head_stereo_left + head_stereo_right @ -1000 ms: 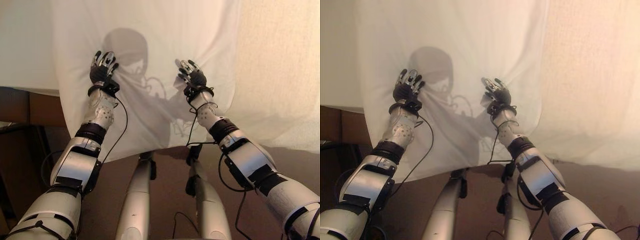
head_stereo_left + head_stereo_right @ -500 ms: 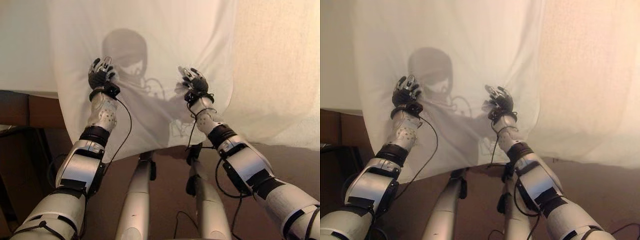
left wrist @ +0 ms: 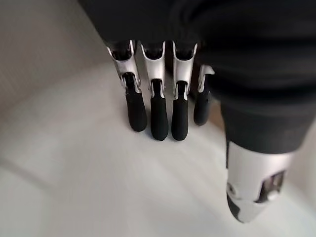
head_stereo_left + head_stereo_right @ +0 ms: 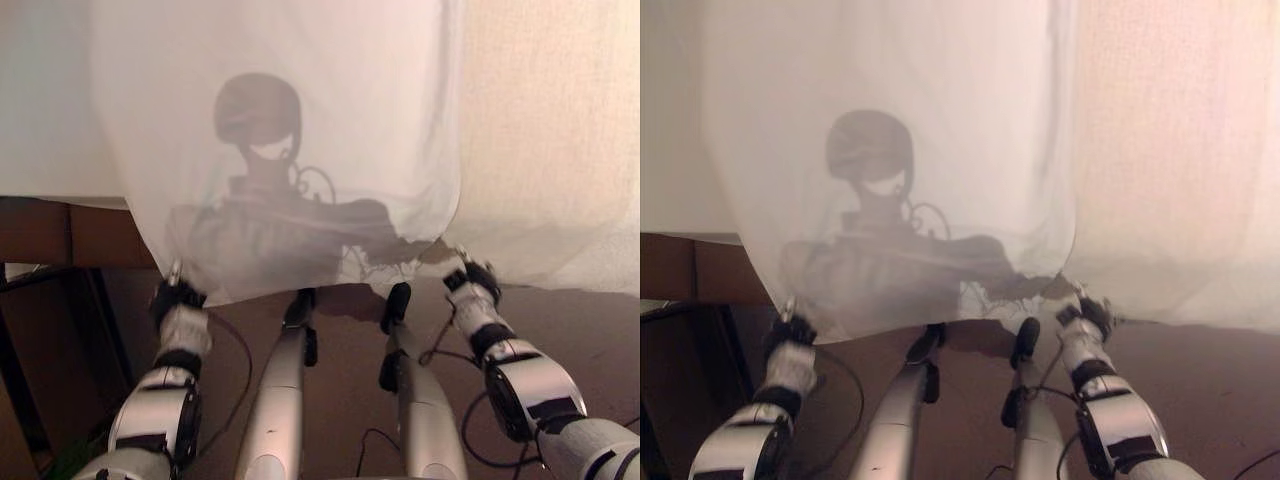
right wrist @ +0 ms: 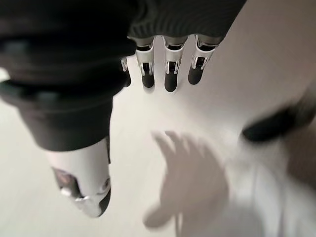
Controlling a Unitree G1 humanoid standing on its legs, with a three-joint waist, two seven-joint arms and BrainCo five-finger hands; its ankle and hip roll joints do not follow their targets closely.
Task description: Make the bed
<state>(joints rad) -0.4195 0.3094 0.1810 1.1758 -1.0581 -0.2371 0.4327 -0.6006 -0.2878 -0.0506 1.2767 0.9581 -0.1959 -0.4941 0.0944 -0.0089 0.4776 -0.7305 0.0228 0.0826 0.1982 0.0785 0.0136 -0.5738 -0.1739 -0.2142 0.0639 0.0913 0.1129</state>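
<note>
A thin white sheet (image 4: 300, 120) lies spread over the bed's top, its near hem (image 4: 300, 285) at the bed's front edge. Both arms reach forward and down to that hem. My left hand (image 4: 172, 296) shows its dark cover at the hem's left end, fingers over the cloth. In the left wrist view the fingers (image 3: 153, 111) are straight over white cloth, thumb apart, holding nothing. My right hand (image 4: 470, 277) sits at the hem's right corner. Its fingers (image 5: 168, 74) hang loose above the sheet (image 5: 207, 187), gripping nothing.
A cream textured cover (image 4: 550, 130) lies to the right of the sheet. The dark wooden bed side (image 4: 60, 230) shows at the left, with a dark leg (image 4: 100, 330) below it. Brown floor (image 4: 590, 320) lies under the hem.
Both hands have drawn back toward me from the top of the sheet to its near hem. The sheet now lies smoother.
</note>
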